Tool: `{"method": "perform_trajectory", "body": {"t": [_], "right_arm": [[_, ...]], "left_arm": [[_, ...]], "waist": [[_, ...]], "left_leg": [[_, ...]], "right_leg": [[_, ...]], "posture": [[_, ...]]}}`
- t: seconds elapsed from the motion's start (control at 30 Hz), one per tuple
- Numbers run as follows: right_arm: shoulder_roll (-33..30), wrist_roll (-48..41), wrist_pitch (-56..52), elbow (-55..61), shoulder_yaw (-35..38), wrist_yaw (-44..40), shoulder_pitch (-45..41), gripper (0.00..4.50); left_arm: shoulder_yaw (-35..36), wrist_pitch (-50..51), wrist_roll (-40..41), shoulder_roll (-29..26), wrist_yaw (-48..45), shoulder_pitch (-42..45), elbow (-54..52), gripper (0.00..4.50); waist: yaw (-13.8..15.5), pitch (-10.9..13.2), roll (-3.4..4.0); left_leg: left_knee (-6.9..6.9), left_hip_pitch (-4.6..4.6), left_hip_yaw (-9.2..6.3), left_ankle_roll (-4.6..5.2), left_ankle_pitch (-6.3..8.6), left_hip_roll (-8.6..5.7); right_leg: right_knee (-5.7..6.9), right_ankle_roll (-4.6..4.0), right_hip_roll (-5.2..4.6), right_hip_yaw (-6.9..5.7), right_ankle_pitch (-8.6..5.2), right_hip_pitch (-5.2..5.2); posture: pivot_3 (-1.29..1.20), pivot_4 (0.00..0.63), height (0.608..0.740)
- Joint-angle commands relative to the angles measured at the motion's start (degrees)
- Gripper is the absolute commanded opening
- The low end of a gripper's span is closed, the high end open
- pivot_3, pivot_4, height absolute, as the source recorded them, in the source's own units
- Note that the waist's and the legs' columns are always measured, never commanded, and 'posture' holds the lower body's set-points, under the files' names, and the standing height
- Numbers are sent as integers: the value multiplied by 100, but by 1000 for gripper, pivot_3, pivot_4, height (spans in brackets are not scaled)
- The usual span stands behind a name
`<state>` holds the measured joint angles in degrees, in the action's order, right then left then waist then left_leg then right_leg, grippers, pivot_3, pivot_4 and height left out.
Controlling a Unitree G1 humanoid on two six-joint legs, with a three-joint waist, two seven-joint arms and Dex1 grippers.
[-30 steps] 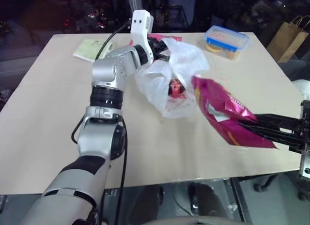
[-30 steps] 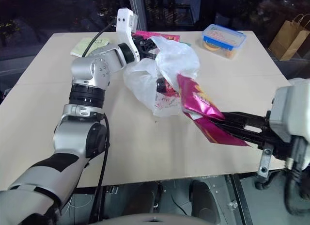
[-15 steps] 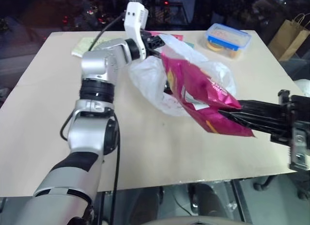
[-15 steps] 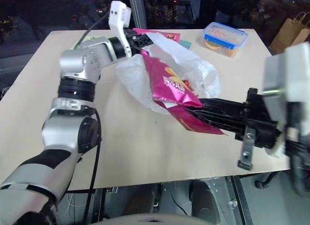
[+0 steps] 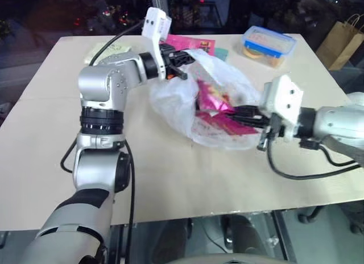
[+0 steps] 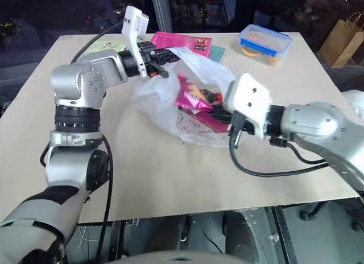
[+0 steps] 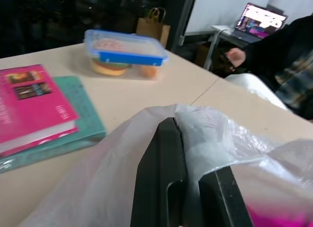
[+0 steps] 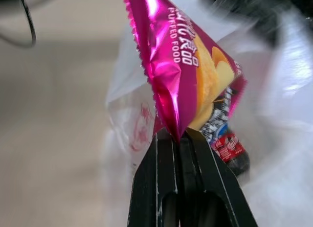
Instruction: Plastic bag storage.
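The plastic bag [image 5: 170,102], thin, translucent white with red print, lies in the middle of the table [image 5: 45,133] with its mouth held up. My left gripper [image 5: 181,59] is shut on the bag's far rim; in the left wrist view the film [image 7: 205,134] is pinched between the black fingers [image 7: 164,173]. My right gripper [image 5: 243,113] reaches into the bag from the right, shut on the bottom edge of a shiny pink chip packet [image 8: 186,75]. The packet [image 6: 190,96] sits inside the bag. A dark bottle with a red label [image 8: 227,146] lies behind it in the bag.
Behind the bag, a pink book [image 5: 196,43] lies on a teal one [image 7: 73,124]. A blue-lidded plastic box [image 5: 266,45] stands at the far right, a pale green pad [image 5: 108,48] at the far left. A brown paper bag [image 5: 341,39] and a person's hand [image 7: 236,56] are beyond the table.
My right gripper has swung in from the right edge and carried the chip packet into the bag. My left gripper has drawn the bag's rim slightly to the left.
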<state>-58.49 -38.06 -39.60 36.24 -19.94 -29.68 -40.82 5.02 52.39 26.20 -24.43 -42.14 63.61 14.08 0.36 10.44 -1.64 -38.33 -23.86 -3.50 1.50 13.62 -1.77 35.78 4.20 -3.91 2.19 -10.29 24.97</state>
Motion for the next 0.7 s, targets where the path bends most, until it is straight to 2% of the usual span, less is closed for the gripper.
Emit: {"method": "perform_trajectory", "body": {"t": [0.03, 0.13, 0.2, 0.27, 0.37, 0.4, 0.47, 0.53, 0.6, 0.63, 0.7], "right_arm": [[222, 1465, -97, -491, -538, 24, -484, 68], [519, 2226, -352, -951, -769, 145, -805, 68], [948, 2807, -341, -1399, -1109, 152, -1148, 68], [1746, 3359, -260, -2186, -1505, 271, -1618, 68], [2981, 3584, 146, -3488, -1698, 154, -2042, 68], [3313, 3658, 361, -3846, -1651, 173, -2076, 479], [3625, 3867, 718, -4365, -1677, 148, -1986, 807], [3730, 4068, 893, -4466, -1528, 207, -1889, 1709], [3695, 4108, 798, -4093, -1242, 196, -1746, 2458], [3540, 3901, 512, -3451, -895, 73, -1509, 3016], [3200, 3523, -136, -2223, -318, -221, -1057, 3016]], "left_arm": [[199, 358, 345, -59, 81, -84, -683, 0], [235, 531, 452, -72, 181, -161, -870, 0], [255, 588, 482, -24, 302, -156, -888, 0], [255, 593, 487, 75, 422, -149, -881, 0], [231, 579, 496, 228, 589, -214, -916, 0], [218, 567, 462, 266, 678, -240, -916, 0], [301, 625, 522, 384, 824, -287, -953, 0], [309, 637, 567, 409, 882, -350, -1024, 0], [282, 618, 550, 387, 916, -438, -1094, 0], [252, 564, 493, 351, 937, -514, -1113, 0], [230, 448, 398, 317, 1018, -611, -1107, 0]], "waist": [[-43, 0, 1], [-93, 1, 2], [-118, 0, 2], [-149, 0, 3], [-259, -1, 4], [-257, -1, 4], [-254, -1, 3], [-233, -1, 3], [-231, -1, 4], [-231, -1, 4], [-185, -1, 4]], "left_leg": [[0, 0, 1, 0, 0, -1], [1, 1, 3, -3, -2, -2], [1, 2, 2, -4, -2, -3], [3, 5, 5, -5, -3, -7], [4, 9, 9, -22, -13, -4], [11, 7, 8, -40, -24, -2], [11, 2, -2, -43, -25, -2], [16, 0, -9, -44, -26, -7], [18, -3, -18, -44, -25, -8], [18, -3, -26, -44, -25, -11], [23, -9, -35, -44, -25, -15]], "right_leg": [[0, 0, 0, 1, 0, 1], [7, 0, 0, 6, 0, 6], [10, 0, 1, 7, 1, 7], [13, -1, 5, 11, 1, 9], [20, -3, 20, 22, 3, 15], [21, -5, 25, 25, 4, 20], [37, -8, 24, 21, 4, 27], [34, -8, 17, 23, 5, 30], [29, -7, 8, 23, 5, 31], [26, -6, -1, 24, 5, 31], [21, -5, -7, 19, 5, 33]], "posture": [[0, 150, 740], [0, 150, 740], [0, 150, 740], [0, 150, 740], [0, 150, 740], [0, 150, 740], [0, 150, 740], [0, 150, 740], [0, 150, 740], [0, 150, 740], [0, 150, 740]]}}
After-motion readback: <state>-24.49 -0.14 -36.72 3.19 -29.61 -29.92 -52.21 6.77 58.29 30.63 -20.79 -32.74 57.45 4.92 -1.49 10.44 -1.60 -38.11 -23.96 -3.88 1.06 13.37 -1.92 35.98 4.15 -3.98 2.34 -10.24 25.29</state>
